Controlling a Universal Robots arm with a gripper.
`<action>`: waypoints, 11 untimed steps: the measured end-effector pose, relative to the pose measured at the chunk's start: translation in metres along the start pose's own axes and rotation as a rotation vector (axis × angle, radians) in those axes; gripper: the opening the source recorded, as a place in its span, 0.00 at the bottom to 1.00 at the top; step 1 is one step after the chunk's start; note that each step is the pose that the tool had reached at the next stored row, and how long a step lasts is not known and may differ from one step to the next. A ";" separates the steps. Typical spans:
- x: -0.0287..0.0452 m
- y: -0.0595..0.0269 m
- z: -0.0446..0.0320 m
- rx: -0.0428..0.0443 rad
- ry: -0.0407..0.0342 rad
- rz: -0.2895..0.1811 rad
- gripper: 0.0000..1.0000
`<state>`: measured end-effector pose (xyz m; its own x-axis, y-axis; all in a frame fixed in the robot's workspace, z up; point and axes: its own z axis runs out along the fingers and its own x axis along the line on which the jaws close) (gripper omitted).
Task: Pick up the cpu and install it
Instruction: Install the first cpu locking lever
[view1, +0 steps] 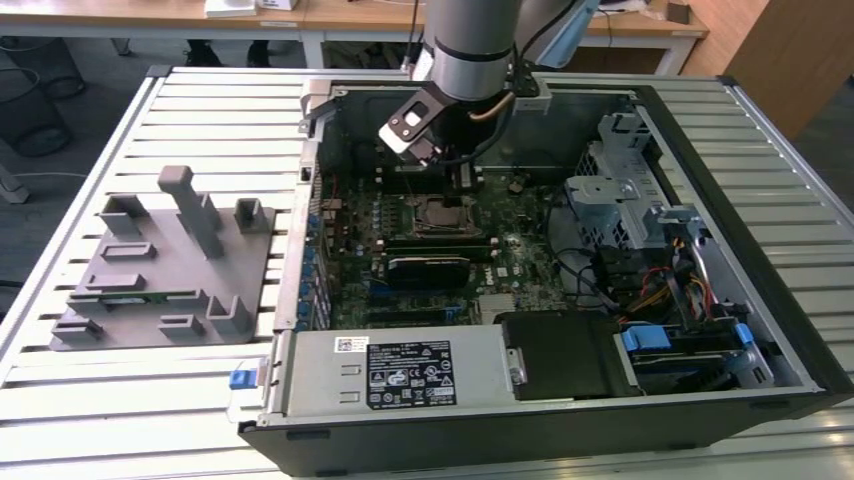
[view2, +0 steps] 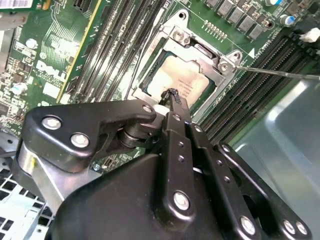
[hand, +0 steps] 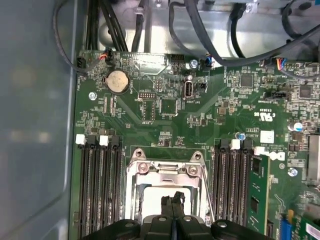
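Second wrist view, silver-grey square cpu (view2: 184, 82) inside metal socket frame (view2: 199, 50), gripper (view2: 173, 95) pinched together above it

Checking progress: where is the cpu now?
In the second wrist view the cpu lies in the socket between the memory slots, just under the gripper.

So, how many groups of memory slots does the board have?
2 in the first wrist view: one group beside the socket, the other on its opposite side. More may be hidden.

cpu (view2: 176, 78) partly hidden behind tool (view2: 172, 96), second wrist view.
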<state>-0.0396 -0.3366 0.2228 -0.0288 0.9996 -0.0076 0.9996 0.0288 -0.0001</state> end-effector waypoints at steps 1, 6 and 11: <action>0.0000 0.0000 -0.0022 -0.0001 0.0001 0.000 0.11; -0.0001 0.0000 -0.0134 0.0000 0.0001 0.000 0.11; -0.0002 0.0000 -0.0280 0.0000 0.0001 0.000 0.11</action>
<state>-0.0396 -0.3366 0.2508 -0.0287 0.9996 -0.0075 0.9996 0.0287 -0.0001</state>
